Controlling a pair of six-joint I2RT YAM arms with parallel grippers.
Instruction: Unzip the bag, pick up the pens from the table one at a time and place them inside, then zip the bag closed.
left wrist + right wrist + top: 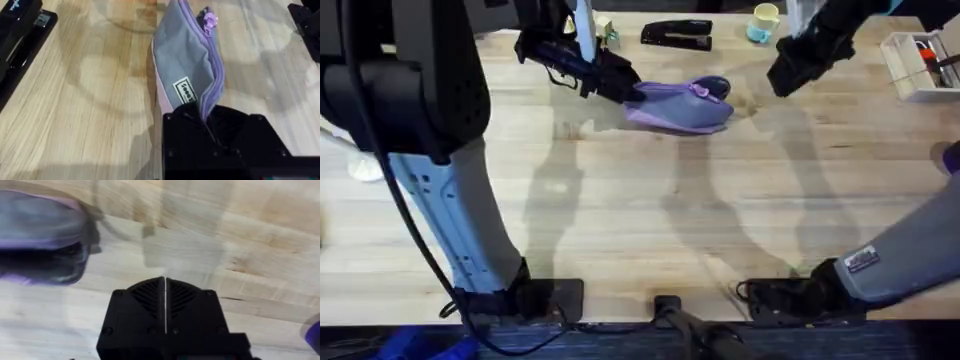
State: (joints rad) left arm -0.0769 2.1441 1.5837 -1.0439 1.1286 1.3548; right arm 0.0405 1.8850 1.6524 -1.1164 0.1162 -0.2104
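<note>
Table: light wood planks; the near and middle stretch between the two arm bases lies bare, with broad open room. Things gather along the far edge.

Bag: lavender and grey pouch, on the far middle of the table, long axis running left to right. Its left end is pinched and lifted slightly; its right end rests on the wood. The left wrist view shows the zipper seam uppermost, a purple pull near the far end, and a small white label on the grey side. The overhead view cannot settle whether the zipper is open.

Left gripper: clamped on the bag's left end, the fabric caught between its fingers.

Right gripper: above the table to the right of the bag, apart from it. The right wrist view shows its fingers pressed together, holding nothing, bare wood beneath.

Stapler: black, beyond the bag at the far edge.

Cup: pale, at the far edge.

White box: far right, holding markers.
</note>
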